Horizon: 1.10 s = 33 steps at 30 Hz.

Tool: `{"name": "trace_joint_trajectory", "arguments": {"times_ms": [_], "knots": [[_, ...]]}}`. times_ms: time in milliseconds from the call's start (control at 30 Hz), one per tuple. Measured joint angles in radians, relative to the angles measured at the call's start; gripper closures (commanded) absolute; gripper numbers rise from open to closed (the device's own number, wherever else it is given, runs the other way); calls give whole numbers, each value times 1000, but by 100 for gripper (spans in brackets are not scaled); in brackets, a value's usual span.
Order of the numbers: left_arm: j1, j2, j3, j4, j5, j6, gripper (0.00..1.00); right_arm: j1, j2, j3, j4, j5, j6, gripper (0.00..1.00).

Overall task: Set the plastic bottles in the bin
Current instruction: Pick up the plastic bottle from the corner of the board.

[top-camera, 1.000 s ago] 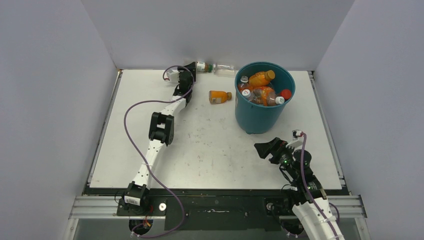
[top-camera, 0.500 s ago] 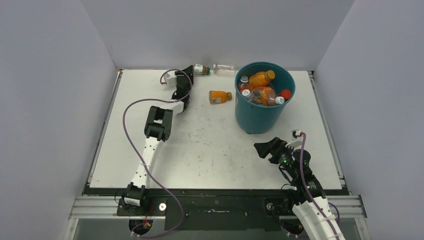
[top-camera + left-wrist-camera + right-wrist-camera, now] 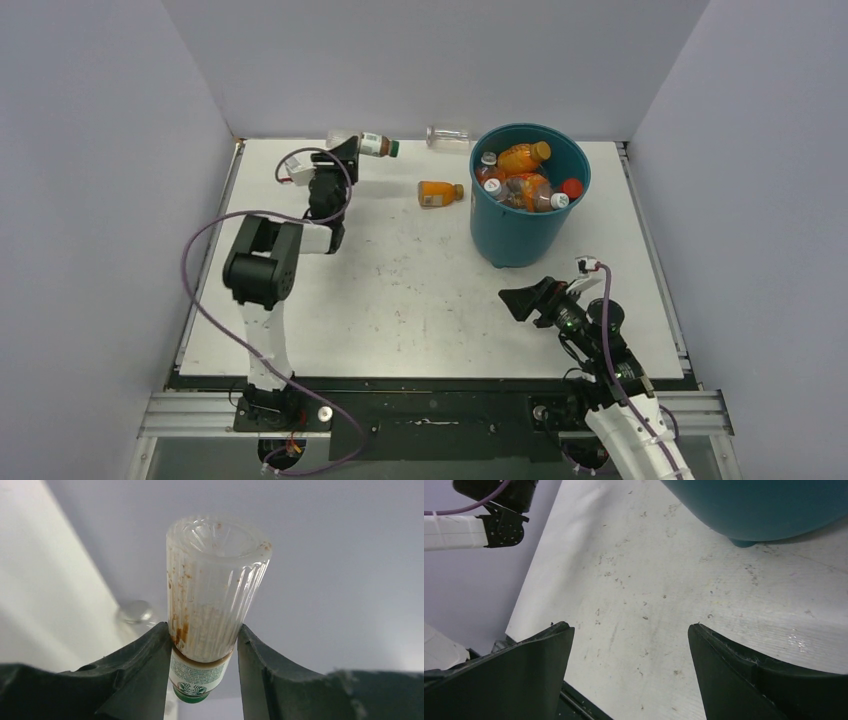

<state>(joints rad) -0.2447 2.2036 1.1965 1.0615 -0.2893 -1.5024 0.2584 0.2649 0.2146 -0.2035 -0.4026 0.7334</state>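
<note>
My left gripper [image 3: 345, 146] [image 3: 203, 632] is shut on a clear ribbed bottle [image 3: 212, 590] [image 3: 368, 143] with brown residue and a green cap, held above the table's far left. An orange bottle [image 3: 439, 192] lies on the table left of the teal bin [image 3: 527, 225]. A clear bottle [image 3: 448, 136] lies against the back wall; it shows blurred in the left wrist view [image 3: 134, 614]. Inside the bin sit several bottles [image 3: 524, 175]. My right gripper [image 3: 512, 300] [image 3: 631, 630] is open over bare table, in front of the bin [image 3: 764, 507].
Grey walls close in the white table [image 3: 400, 300] on three sides. The left arm's elbow [image 3: 262, 265] stands raised over the table's left part. A dark rail [image 3: 430, 410] runs along the near edge.
My left arm has lifted the green-capped bottle off the table and pulled it back to the left, away from the clear bottle. Its elbow has risen. The right gripper shifted slightly left.
</note>
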Motion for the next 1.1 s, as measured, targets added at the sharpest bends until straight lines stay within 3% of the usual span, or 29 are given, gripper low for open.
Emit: {"name": "trace_joint_trajectory", "arguments": {"times_ms": [200, 300, 433, 667, 700, 867, 1100], "knots": [[-8, -497, -331, 139, 77, 22, 100, 97, 47, 14, 138, -24, 19, 12], [-39, -718, -475, 168, 114, 48, 100, 226, 125, 27, 230, 27, 30, 9], [-117, -988, -621, 87, 155, 108, 100, 517, 267, 101, 334, 196, 8, 1], [-233, -1353, -668, -109, 235, 216, 100, 1062, 566, 328, 607, 632, -189, 0], [-243, -1398, -676, -123, 244, 226, 100, 1091, 593, 340, 657, 674, -215, 4], [-261, -1571, -724, -203, 266, 247, 100, 1113, 686, 382, 835, 821, -309, 7], [-264, -1634, -778, -268, 316, 212, 100, 1089, 809, 531, 949, 832, -391, 8]]}}
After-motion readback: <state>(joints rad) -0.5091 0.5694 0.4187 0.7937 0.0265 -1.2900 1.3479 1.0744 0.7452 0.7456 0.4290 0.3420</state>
